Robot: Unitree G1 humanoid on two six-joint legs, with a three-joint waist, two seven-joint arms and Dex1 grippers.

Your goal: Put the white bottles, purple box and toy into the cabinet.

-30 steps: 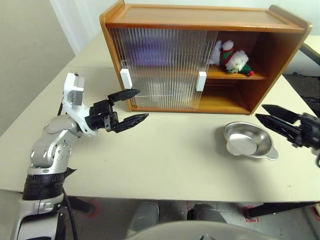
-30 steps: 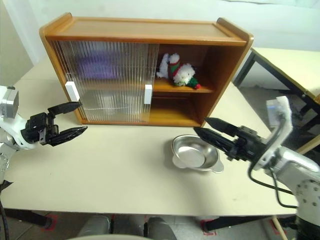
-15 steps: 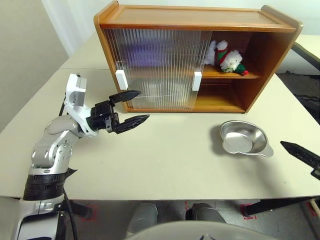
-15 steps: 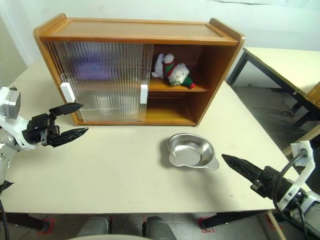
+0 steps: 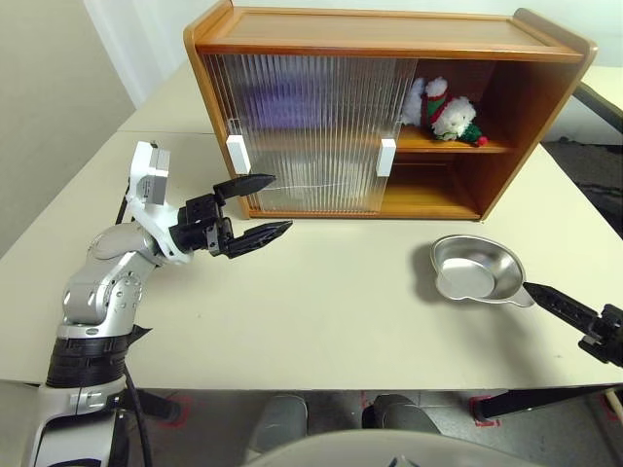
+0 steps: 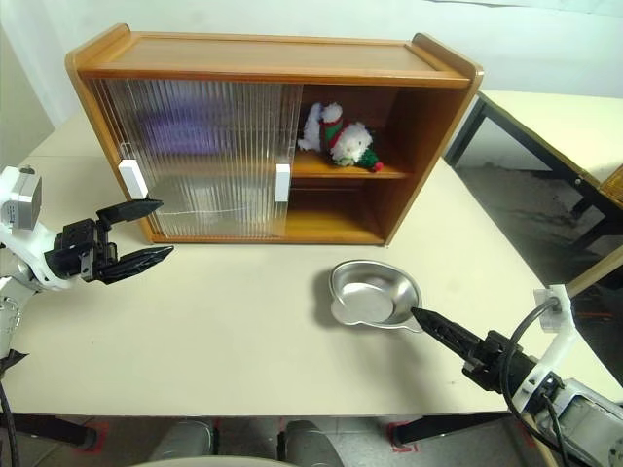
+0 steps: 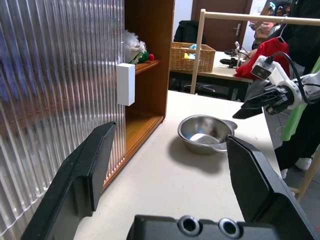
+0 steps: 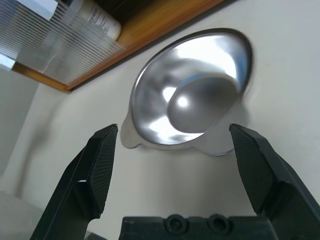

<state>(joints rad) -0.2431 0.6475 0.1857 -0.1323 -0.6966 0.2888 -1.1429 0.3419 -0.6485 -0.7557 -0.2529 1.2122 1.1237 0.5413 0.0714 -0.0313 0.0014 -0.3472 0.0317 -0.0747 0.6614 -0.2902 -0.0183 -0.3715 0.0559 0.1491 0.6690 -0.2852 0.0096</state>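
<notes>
While both grippers are standing wide apart and empty, the toy (image 5: 444, 109) is lying on the cabinet's (image 5: 389, 34) upper shelf.
Behind ribbed sliding doors (image 5: 311, 131), a purple blur is showing, too vague to identify. Left gripper (image 5: 255, 208) is hovering before the doors; right gripper (image 6: 440, 329) is pointing at the empty silver dish (image 6: 375, 294) on the table (image 5: 321, 311).

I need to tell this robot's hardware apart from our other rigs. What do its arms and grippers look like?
The left arm has silver-grey metal segments with a black band, and a white block at the wrist. The left gripper and right gripper each carry two long, pointed black fingers. A black cable loops by the right wrist's white mount.
</notes>
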